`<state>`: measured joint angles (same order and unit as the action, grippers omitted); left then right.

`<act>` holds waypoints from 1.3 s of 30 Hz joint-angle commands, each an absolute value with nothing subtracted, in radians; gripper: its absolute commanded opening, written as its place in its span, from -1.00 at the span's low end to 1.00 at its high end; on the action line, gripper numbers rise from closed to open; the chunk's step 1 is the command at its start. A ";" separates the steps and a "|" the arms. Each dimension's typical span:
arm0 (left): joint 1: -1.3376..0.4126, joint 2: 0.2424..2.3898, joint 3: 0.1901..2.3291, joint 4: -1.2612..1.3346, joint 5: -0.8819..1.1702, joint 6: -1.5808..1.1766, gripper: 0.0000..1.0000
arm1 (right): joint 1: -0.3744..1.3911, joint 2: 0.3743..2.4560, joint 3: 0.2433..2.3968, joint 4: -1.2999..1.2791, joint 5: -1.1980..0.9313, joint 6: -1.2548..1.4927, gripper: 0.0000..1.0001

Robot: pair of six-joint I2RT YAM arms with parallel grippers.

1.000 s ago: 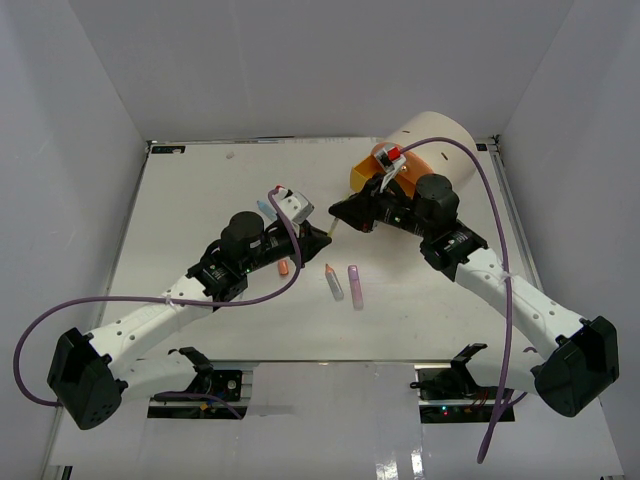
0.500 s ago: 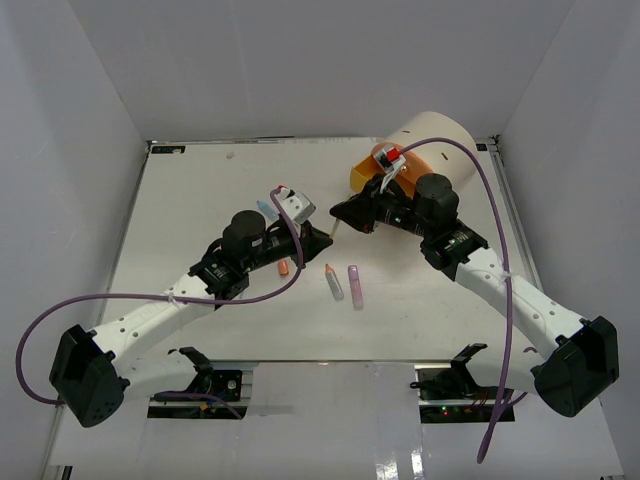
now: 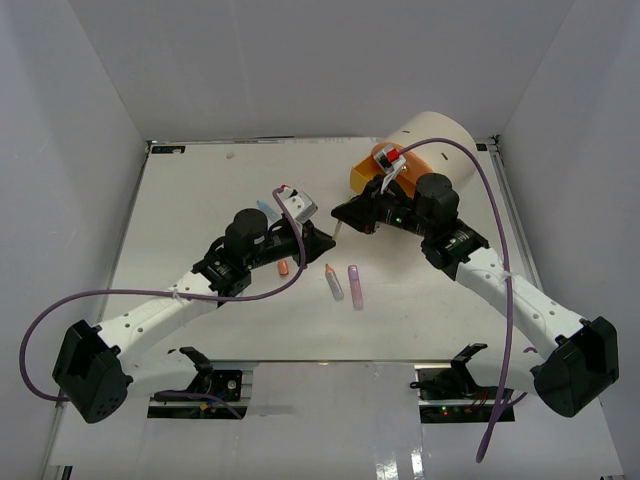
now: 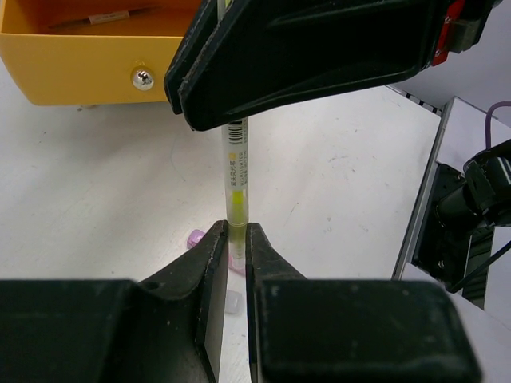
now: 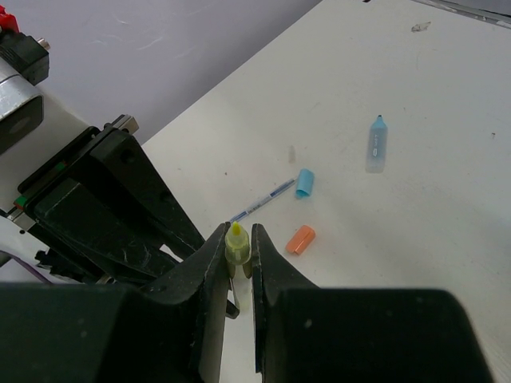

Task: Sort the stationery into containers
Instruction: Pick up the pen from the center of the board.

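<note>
Both ends of one yellow pen point(image 4: 236, 179) are pinched. My left gripper point(image 4: 231, 239) is closed narrow on one end, and my right gripper point(image 5: 237, 249) is closed on the pointed end. The pen's long axis runs straight from one set of jaws to the other, spanning the short gap between them. The open yellow drawer point(image 4: 88, 76) sits just beyond the right gripper. The right should let go first.
</note>
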<state>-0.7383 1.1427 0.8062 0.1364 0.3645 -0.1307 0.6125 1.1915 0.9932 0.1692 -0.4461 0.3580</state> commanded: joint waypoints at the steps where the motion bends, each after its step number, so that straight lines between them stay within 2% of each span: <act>1: -0.749 1.146 0.813 0.146 0.459 -0.146 -0.55 | 0.612 1.187 1.048 0.236 -0.448 0.354 -0.85; 6: -0.747 1.147 0.811 0.147 0.466 -0.147 -0.50 | 0.612 1.186 1.046 0.239 -0.449 0.354 -0.85; 12: -0.747 1.150 0.813 0.143 0.462 -0.146 -0.29 | 0.612 1.183 1.048 0.229 -0.445 0.347 -0.85; 20: -0.749 1.169 0.821 0.127 0.463 -0.147 -0.21 | 0.612 1.177 1.054 0.227 -0.454 0.347 -0.85; 22: -0.747 1.175 0.824 0.124 0.465 -0.149 -0.25 | 0.612 1.177 1.055 0.227 -0.454 0.347 -0.85; 29: -0.749 1.175 0.821 0.140 0.479 -0.158 -0.71 | 0.614 1.177 1.043 0.245 -0.463 0.350 -0.85; 37: -0.747 1.149 0.796 0.221 0.485 -0.219 -0.95 | 0.614 1.157 0.988 0.305 -0.465 0.350 -0.76; 39: -0.749 1.146 0.792 0.247 0.485 -0.244 -0.98 | 0.612 1.154 0.973 0.331 -0.471 0.350 -0.51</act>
<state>-0.7349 1.1801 0.8001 0.1749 0.4183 -0.1894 0.6106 1.1824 0.9810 0.2035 -0.4637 0.3561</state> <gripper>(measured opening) 0.216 0.231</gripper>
